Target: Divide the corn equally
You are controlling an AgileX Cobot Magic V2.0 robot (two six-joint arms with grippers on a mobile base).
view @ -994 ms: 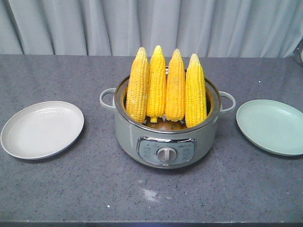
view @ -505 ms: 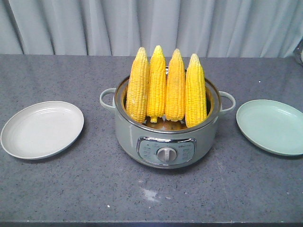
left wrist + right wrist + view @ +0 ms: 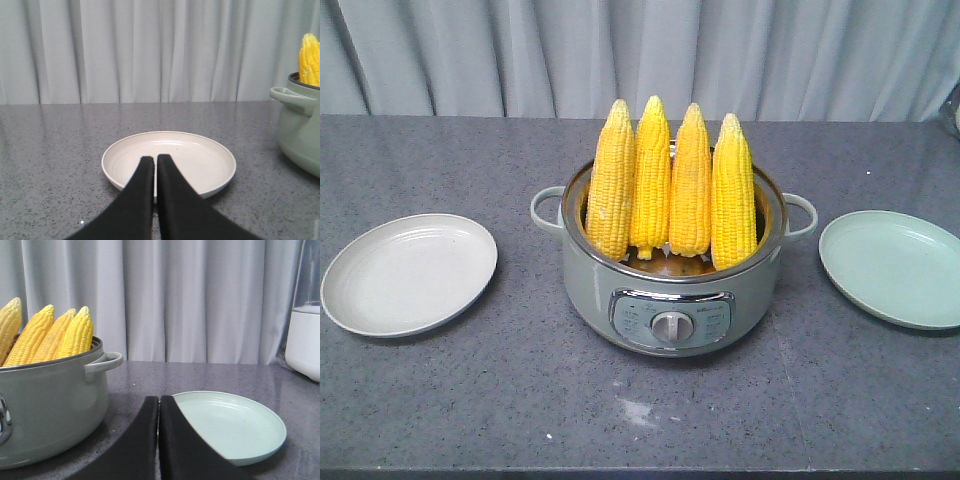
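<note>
Several cobs of yellow corn [image 3: 672, 185] stand upright, tips up, in a pale green electric pot [image 3: 670, 290] at the table's middle; the corn [image 3: 55, 335] also shows in the right wrist view, and one tip of corn [image 3: 310, 60] in the left wrist view. A white plate [image 3: 408, 272] lies left of the pot, a pale green plate [image 3: 895, 267] lies right of it, both bare. My left gripper [image 3: 155, 159] is shut with nothing in it, low in front of the white plate [image 3: 200, 160]. My right gripper [image 3: 159, 400] is shut and holds nothing, in front of the green plate's left edge.
A grey curtain [image 3: 640, 55] hangs behind the speckled grey table [image 3: 520, 400]. A white appliance [image 3: 304, 340] stands at the far right, beyond the green plate. The pot has side handles [image 3: 548, 208] and a front dial [image 3: 670, 325].
</note>
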